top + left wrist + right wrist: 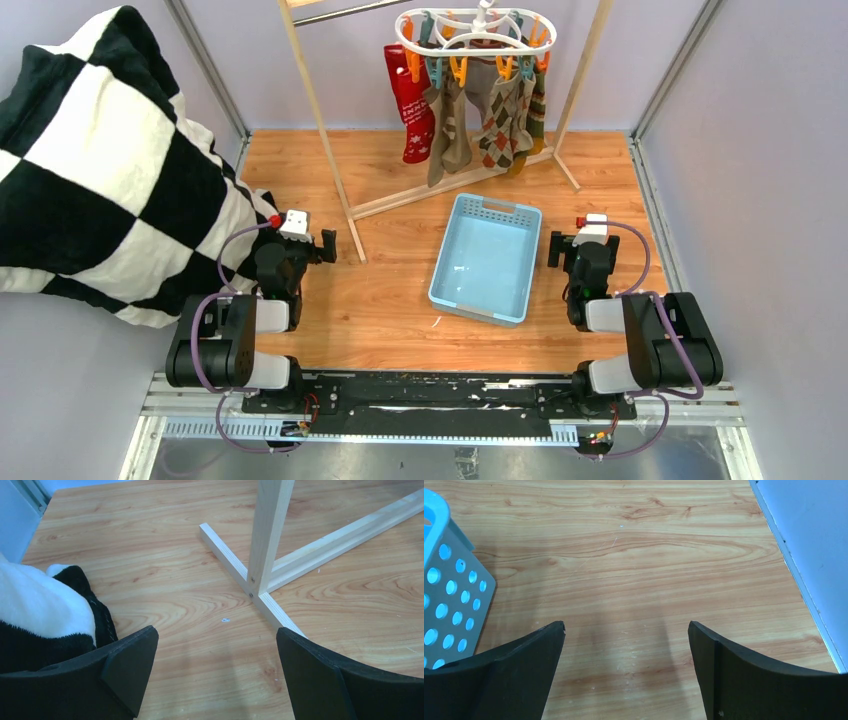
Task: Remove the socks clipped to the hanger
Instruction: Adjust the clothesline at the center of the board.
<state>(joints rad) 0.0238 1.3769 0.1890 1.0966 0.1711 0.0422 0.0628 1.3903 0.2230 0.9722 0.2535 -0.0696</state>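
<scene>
At the far end of the wooden surface [380, 300], seen from the overhead camera, the hanger [478, 28] hangs from the top of a wooden rack [318, 115]. It is a white oval double ring fringed with orange and teal clips. The socks [470, 115] dangle from those clips in a close bunch: a red one with white markings [412, 105] at the left, a taupe-brown one [450, 130] beside it, an argyle one in brown, orange and cream [505, 120], and an olive one [538, 105] at the right edge. Both arms sit low at the near side, well apart from hanger and socks. The left pincer [297, 250] is beside a black-and-white checkered blanket [90, 170], and the right pincer [585, 250] is just right of a light blue perforated basket [497, 206] that stands between the arms. In the left wrist view, the left pincer [216, 640] gapes wide with nothing between its black fingers [130, 670]. The rack's foot and upright [265, 540] lie ahead of it and a fold of the blanket [45, 610] lies at its left. No sock shows in this view. In the right wrist view, the right pincer [626, 630] is likewise spread wide and empty over bare wood. The basket's holed wall [449, 595] is at its left and a pale side panel [809, 540] at its right.
</scene>
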